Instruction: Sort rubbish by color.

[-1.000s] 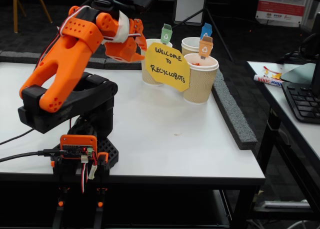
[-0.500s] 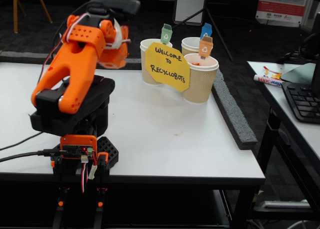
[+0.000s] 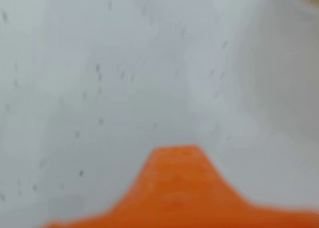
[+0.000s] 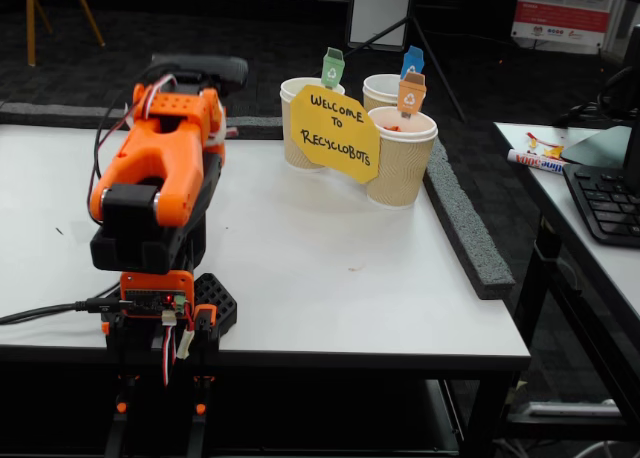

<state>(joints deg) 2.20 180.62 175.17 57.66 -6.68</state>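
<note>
1. The orange arm (image 4: 160,168) sits folded over its base near the front left corner of the white table (image 4: 330,278) in the fixed view, its upper link pointing away from me toward the far edge.
2. The gripper is tucked behind the arm's own body in the fixed view, so I can't see its tips there. In the wrist view only a blurred orange wedge of the gripper (image 3: 174,188) rises from the bottom edge over bare table. Whether the fingers are apart or together I cannot tell.
3. Nothing shows between the fingers in the wrist view; the surface below is plain white with a few dark specks, all out of focus.
4. Well off to the right of the gripper and further back, three paper cups stand clustered: a left cup (image 4: 297,128), a rear cup (image 4: 380,86) and a ribbed front cup (image 4: 402,163).
5. A scrap of orange rubbish (image 4: 390,127) peeks over the rim inside the front cup. I can see no other wads; what the other two cups hold is hidden by their walls.
6. A yellow sign (image 4: 334,131) reading "Welcome to Recyclobots" leans across the front of the cups.
7. Small coloured tags stick up from the cups: green (image 4: 333,67), blue (image 4: 412,60) and orange (image 4: 411,92).
</note>
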